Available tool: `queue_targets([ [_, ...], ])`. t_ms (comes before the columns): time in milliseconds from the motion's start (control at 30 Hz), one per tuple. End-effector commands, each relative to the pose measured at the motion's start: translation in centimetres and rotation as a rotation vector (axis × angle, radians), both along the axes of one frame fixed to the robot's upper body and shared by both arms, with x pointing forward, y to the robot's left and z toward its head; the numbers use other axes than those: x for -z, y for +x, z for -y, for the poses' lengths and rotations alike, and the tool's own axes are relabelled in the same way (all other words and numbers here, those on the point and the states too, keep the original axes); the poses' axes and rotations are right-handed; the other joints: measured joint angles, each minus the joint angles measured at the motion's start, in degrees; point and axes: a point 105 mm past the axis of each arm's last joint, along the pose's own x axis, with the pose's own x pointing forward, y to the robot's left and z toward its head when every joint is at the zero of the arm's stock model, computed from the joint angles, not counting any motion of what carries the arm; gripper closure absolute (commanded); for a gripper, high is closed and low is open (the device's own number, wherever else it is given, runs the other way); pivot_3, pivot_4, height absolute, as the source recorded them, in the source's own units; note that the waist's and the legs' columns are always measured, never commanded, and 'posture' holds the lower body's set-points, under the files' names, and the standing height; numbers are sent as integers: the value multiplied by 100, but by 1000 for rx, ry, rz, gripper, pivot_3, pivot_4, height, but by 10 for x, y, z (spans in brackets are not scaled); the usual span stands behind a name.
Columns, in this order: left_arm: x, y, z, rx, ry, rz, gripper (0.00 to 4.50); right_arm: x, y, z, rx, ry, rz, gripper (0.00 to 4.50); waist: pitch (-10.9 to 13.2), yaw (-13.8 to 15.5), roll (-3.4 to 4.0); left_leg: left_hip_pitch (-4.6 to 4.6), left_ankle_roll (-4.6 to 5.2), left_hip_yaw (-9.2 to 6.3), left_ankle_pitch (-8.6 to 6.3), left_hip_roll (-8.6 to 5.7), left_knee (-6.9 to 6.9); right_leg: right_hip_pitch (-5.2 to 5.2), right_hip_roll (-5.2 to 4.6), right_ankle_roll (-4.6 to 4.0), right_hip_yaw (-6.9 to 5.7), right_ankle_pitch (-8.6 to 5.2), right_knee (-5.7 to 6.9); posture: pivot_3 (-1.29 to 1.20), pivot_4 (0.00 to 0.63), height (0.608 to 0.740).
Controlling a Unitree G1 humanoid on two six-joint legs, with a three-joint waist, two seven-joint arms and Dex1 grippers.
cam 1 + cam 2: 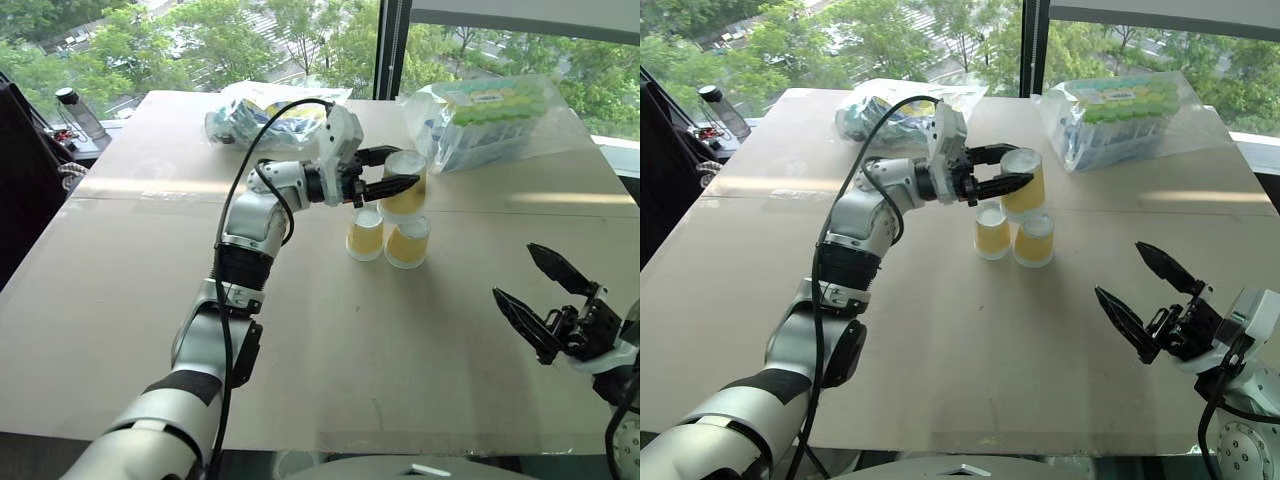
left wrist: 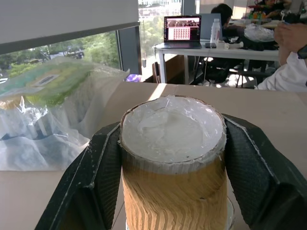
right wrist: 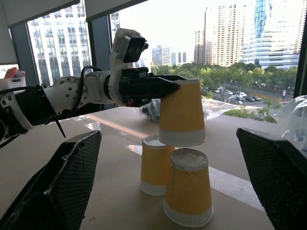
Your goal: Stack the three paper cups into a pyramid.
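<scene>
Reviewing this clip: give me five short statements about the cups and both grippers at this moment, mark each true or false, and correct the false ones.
1. The left gripper grips the third cup. True.
2. The held cup already rests flat on the two base cups. False: the right wrist view shows it hanging just above the far base cup and the near base cup, apart from them.
3. All three cups stand upside down, bases up. True.
4. The right gripper holds a cup. False: its jaws stand open, off to the side.
5. The two base cups stand far apart. False: they sit close side by side.
</scene>
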Motion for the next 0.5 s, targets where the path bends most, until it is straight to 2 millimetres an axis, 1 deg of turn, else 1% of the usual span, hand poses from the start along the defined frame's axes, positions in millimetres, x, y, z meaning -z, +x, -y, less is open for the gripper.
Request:
queue_targets([
  [33,-14,-2,-1,10,1,79,1693,-10,-3,-6,-4,-8,45,0,0,0,0,0,0,0,0,0,0,0,0,0,0,0,0,0,150,740],
  [500,-2,-7,-2,20,7,47,1693,-12,2,-5,-8,-24,35,0,1,1,0,-1,0,-2,0,0,0,0,0,0,-1,0,0,0,150,740],
])
